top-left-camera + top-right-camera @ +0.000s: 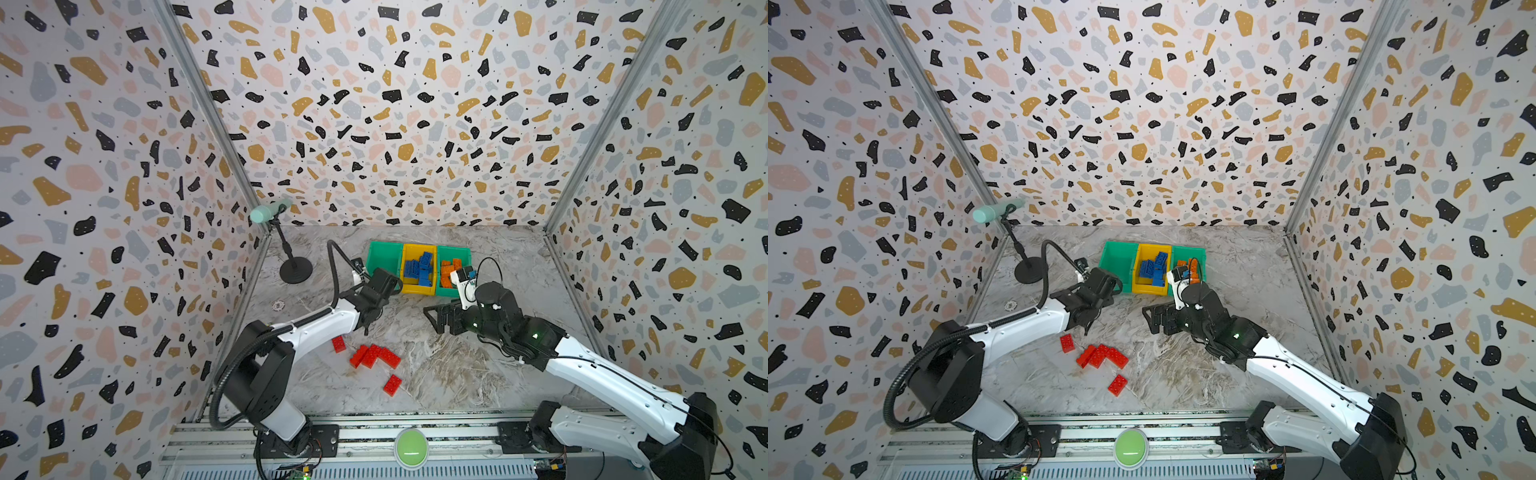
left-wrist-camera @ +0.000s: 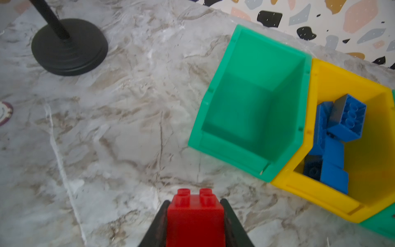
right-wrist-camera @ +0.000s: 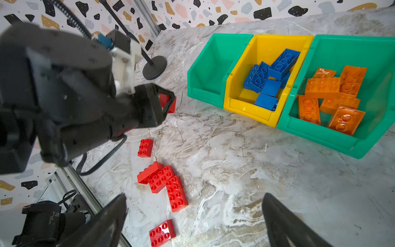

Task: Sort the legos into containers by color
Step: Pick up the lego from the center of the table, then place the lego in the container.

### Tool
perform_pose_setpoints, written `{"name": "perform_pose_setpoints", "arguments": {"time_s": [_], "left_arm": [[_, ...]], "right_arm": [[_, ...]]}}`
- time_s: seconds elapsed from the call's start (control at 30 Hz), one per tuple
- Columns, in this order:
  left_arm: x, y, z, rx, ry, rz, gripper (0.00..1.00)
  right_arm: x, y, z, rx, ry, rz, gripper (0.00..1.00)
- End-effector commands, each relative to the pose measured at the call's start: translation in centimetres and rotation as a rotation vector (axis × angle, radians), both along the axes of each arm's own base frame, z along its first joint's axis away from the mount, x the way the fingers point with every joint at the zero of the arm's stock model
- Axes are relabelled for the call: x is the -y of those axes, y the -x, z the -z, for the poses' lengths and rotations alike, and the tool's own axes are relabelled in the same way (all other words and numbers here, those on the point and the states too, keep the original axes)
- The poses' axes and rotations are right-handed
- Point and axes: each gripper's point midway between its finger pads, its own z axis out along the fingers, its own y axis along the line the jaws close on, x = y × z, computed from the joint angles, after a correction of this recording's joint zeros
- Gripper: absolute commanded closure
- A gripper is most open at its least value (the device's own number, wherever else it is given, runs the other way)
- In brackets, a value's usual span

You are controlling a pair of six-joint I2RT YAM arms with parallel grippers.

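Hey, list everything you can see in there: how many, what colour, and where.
loose red legos: five, red, on the table
held red lego: one, red, in left gripper
blue legos: at least four, blue, in yellow container
orange legos: about six, orange, in right green container
empty green container: one, green, row's left end
stand: one, black, near empty container
button: one, green, front rail
left gripper: black, shut on held lego
right gripper: black, open, over table

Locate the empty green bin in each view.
Top view: empty green bin, row's left end.
Top view: empty green bin, row's left end.
Left wrist: bin beyond the held red brick.
Right wrist: bin at the row's end nearest the black stand.
Shared landmark: yellow bin adjoining it.
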Motion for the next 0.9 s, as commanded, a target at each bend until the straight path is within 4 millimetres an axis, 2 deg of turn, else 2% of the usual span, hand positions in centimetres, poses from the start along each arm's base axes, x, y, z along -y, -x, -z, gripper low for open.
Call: {"name": "perform_pose_setpoints", "arguments": {"time_s": [0.0, 0.1, 0.23, 0.33, 0.4, 0.47, 0.6, 0.7, 0.87], "left_arm": [[0.6, -3.5, -0.5, 0.008, -0.066, 0.026, 0.73], [1.9, -6.7, 0.6, -0.019, -0.067, 0.045, 0.73], [3.5, -9.8, 2.7, -0.062, -0.061, 0.074, 0.70], [4.2, -11.5, 3.2, -0.078, -0.068, 0.082, 0.56], [4.6, -12.2, 2.6, -0.068, -0.068, 0.087, 0.40], [4.8, -12.5, 1.5, -0.046, -0.060, 0.088, 0.29], [4.6, -12.2, -1.2, -0.006, -0.041, 0.088, 0.29], [3.8, -10.9, -3.5, 0.031, -0.014, 0.080, 0.31], [0.3, -6.0, -5.7, 0.082, 0.025, 0.027, 0.32]], "right_arm": [[0.7, 0.1, -0.8, 0.017, -0.013, 0.021, 0.01], [1.0, 0.1, -1.0, 0.018, -0.005, 0.033, 0.01], [1.7, -0.1, -1.1, 0.019, 0.006, 0.055, 0.01], [2.2, -0.4, -1.2, 0.016, 0.012, 0.071, 0.01], [2.5, -0.6, -1.3, 0.015, 0.013, 0.083, 0.01], [2.7, -0.8, -1.5, 0.018, 0.011, 0.090, 0.01], [2.6, -1.2, -1.5, 0.018, 0.011, 0.088, 0.01], [2.1, -1.4, -1.3, 0.014, 0.008, 0.074, 0.01], [1.0, -1.4, -0.9, 0.005, -0.015, 0.035, 0.01]]}}
